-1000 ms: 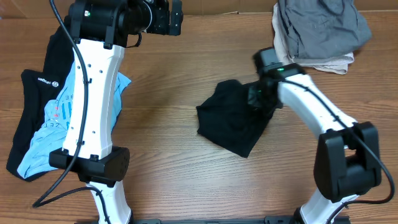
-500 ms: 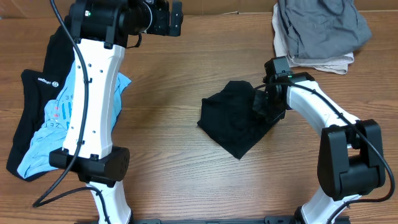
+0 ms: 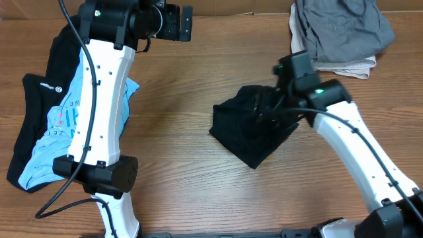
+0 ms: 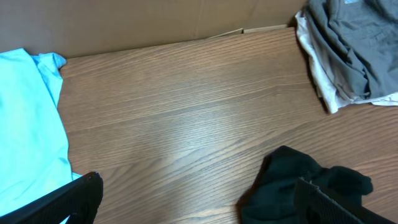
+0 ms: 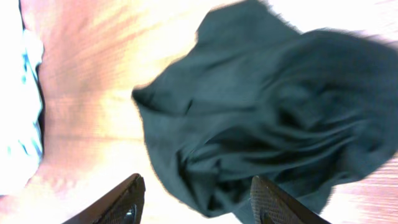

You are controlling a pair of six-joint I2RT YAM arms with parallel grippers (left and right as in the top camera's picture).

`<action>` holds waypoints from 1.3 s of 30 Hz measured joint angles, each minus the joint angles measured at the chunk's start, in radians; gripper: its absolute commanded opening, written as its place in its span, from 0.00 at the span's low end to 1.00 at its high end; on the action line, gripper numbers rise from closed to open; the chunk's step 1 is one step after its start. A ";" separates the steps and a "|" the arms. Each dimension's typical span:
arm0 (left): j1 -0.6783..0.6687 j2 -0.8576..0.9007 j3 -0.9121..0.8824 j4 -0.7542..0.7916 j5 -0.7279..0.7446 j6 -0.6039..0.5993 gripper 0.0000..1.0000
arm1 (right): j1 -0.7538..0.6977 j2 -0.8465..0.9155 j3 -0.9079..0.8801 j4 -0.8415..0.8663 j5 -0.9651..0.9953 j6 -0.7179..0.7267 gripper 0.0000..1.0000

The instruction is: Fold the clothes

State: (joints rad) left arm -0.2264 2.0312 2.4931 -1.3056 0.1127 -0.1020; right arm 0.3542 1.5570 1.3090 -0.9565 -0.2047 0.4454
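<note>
- The black shirt lies crumpled on the table, toward the near edge and the middle from the grey pile, apart from it.
- Its outline is a rough diamond with no clear long axis. One corner points at the near edge of the table, away from the grey pile, and the opposite corner points back toward the far edge.
- The side of the shirt nearest the grey pile is bunched into folds.
- The right claw hangs over that bunched side. In the right wrist view its fingers stand well apart with nothing between them, and the shirt lies below them.
- The left claw is spread wide and holds nothing. It sits at the far edge of the table, well across from the grey pile.
- The light-blue tee lies on the black logo garment, at the end of the table farthest from the grey pile.
- A second ago the right claw was low on the shirt's edge, on the grey-pile side. Now it is higher and its fingers have parted.
- The shirt has kept nearly the same place and outline.
- The left arm, the tee and the logo garment have not moved.
</note>
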 measured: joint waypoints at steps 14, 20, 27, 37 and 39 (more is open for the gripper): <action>0.000 0.000 0.000 0.000 -0.017 0.000 1.00 | 0.086 0.006 0.000 -0.038 0.040 0.033 0.70; 0.000 0.000 0.000 0.004 -0.018 0.000 1.00 | 0.098 0.008 0.000 -0.035 0.058 -0.017 0.75; 0.000 0.000 0.000 0.012 -0.020 0.000 1.00 | 0.098 0.042 0.000 -0.020 0.085 -0.053 0.75; 0.000 0.000 0.000 0.012 -0.020 0.000 1.00 | 0.099 0.167 -0.019 0.053 0.090 -0.080 0.66; 0.000 0.000 0.000 0.012 -0.020 0.000 1.00 | 0.099 0.168 -0.021 0.054 0.081 -0.079 0.63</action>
State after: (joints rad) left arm -0.2268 2.0312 2.4931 -1.2934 0.0925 -0.1020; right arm 0.4534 1.7252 1.2881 -0.9024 -0.1234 0.3664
